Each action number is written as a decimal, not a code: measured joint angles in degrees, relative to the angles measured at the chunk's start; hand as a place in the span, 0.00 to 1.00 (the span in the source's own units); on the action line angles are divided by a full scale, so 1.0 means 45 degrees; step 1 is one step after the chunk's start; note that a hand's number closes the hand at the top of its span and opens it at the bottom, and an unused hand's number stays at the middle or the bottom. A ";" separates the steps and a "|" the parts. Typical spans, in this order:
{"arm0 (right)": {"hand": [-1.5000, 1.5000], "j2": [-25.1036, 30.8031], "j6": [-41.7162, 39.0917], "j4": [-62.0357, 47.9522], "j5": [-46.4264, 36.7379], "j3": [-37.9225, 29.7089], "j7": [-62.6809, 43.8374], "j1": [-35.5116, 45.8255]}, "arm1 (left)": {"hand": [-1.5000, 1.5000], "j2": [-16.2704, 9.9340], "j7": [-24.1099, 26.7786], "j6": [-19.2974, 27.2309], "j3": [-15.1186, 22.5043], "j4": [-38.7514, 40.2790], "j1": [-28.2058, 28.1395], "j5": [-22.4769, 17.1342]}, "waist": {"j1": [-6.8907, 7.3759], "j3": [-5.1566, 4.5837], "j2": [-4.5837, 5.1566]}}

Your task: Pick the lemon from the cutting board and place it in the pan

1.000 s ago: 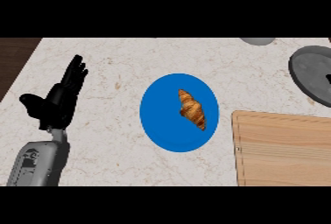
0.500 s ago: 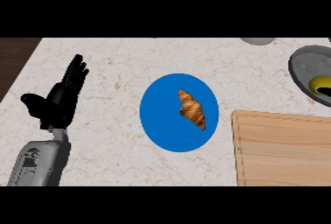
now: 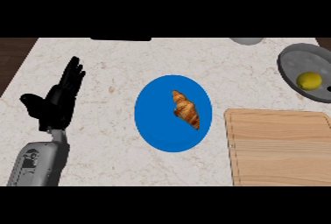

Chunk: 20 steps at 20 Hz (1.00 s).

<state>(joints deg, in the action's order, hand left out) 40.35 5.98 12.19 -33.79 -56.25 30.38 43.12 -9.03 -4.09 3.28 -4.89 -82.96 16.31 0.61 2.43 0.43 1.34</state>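
Observation:
A yellow lemon (image 3: 310, 80) lies inside the grey pan (image 3: 291, 65) at the right edge of the head view. The wooden cutting board (image 3: 281, 146) at the lower right has nothing on it. My left hand (image 3: 57, 99) rests at the left, fingers straight and pointing up, holding nothing. A bit of my right hand shows at the right edge of the view.
A blue plate (image 3: 155, 127) with a croissant (image 3: 185, 109) on it sits in the middle of the marble counter (image 3: 110, 57). A grey rounded object (image 3: 247, 40) shows at the top edge. Dark floor lies past the counter's left edge.
The view has shifted so that more of the pan shows at the right, and the lemon now appears whole inside it. The left hand has not moved.

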 measured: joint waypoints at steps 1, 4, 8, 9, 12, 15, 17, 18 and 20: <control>0.00 0.0122 -0.0538 -0.0065 0.0231 -0.0152 0.0245 -0.0162 | 0.50 0.0006 -0.0082 0.0028 0.0002 -0.0028 0.0001 0.0011 | -0.0063 -0.0004 -0.0032; 0.00 0.0472 -0.2048 -0.0121 0.0823 -0.0430 0.0882 -0.0716 | 0.50 -0.0018 0.0207 -0.0012 -0.0107 0.0021 -0.0405 -0.0023 | -0.0240 -0.0035 -0.0134; 0.00 0.0827 -0.3780 0.0108 0.1493 -0.0484 0.1568 -0.1652 | 0.50 -0.0161 0.0043 -0.0021 -0.0247 -0.0176 -0.0640 -0.0032 | -0.0434 -0.0068 -0.0240; 0.00 0.0836 -0.4101 0.0275 0.1652 -0.0434 0.1697 -0.1871 | 0.50 -0.0188 0.0010 -0.0070 -0.0259 -0.0214 -0.0706 -0.0053 | -0.0482 -0.0078 -0.0266; 0.00 0.0876 -0.4811 0.0910 0.2151 -0.0302 0.1715 -0.2503 | 0.50 -0.0255 0.0201 -0.0128 -0.0357 -0.0066 -0.0834 -0.0032 | -0.0612 -0.0106 -0.0324; 0.00 0.0674 -0.5503 0.1849 0.2646 -0.0139 0.1521 -0.3193 | 0.50 -0.0277 0.0054 -0.0128 -0.0433 -0.0286 -0.0941 -0.0094 | -0.0713 -0.0121 -0.0374; 0.00 0.0298 -0.5789 0.2616 0.2884 0.0006 0.1344 -0.3711 | 0.50 -0.0239 -0.0111 -0.0006 -0.0433 -0.0310 -0.0839 -0.0036 | -0.0781 -0.0135 -0.0399; 0.00 0.0164 -0.5915 0.3060 0.3021 0.0084 0.1186 -0.4004 | 0.50 -0.0263 -0.0102 -0.0057 -0.0477 -0.0414 -0.0963 -0.0092 | -0.0774 -0.0130 -0.0398; 0.00 -0.0248 -0.5938 0.4145 0.3282 0.0274 0.0622 -0.4441 | 0.50 -0.0253 -0.0125 -0.0088 -0.0458 -0.0641 -0.1148 -0.0097 | -0.0756 -0.0130 -0.0396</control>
